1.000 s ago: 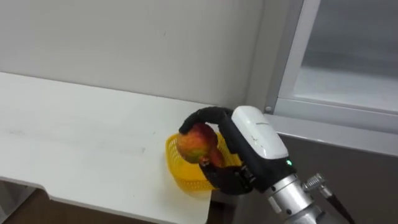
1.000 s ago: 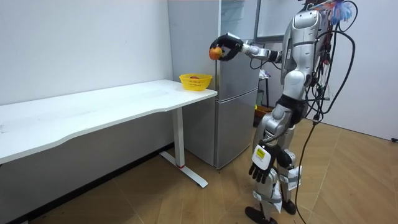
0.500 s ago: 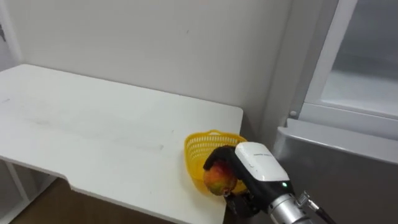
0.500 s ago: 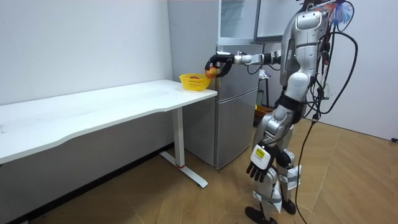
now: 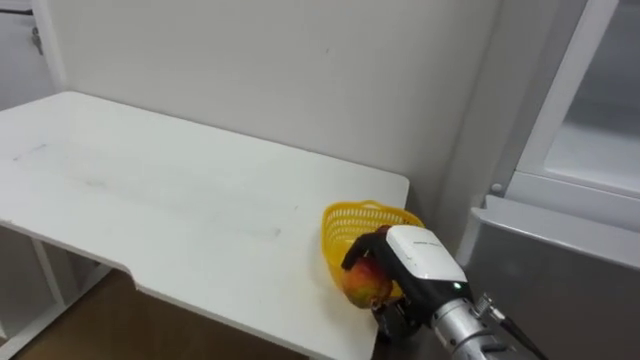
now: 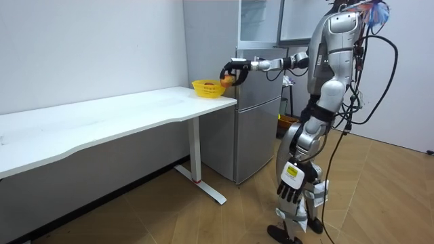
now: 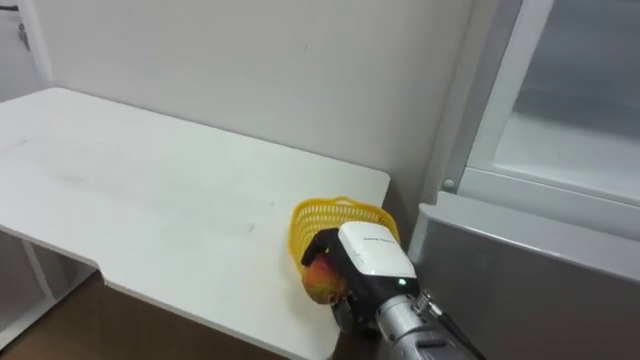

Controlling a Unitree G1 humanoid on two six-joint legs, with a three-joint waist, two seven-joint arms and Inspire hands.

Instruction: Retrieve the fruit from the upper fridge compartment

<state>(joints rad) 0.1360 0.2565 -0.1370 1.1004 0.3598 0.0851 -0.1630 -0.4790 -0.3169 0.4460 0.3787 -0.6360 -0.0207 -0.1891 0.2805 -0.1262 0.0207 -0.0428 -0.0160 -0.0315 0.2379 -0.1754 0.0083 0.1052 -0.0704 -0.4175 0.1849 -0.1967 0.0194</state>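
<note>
Fruit, red and yellow and roundish, is sitting in the robot's right hand, whose dark fingers are curling around it from above and behind; with the grip covering much of it, which way its long axis is pointing cannot be told. The hand is holding it at the near, fridge-side rim of a yellow mesh basket, and contact with the rim cannot be made out. The basket is standing at the fridge-side end of the white surface, clear of the pale wall. The grey fridge is standing just beside that end, with the outstretched arm crossing its front. The left hand is hanging beside the thigh, fingers relaxed
</note>
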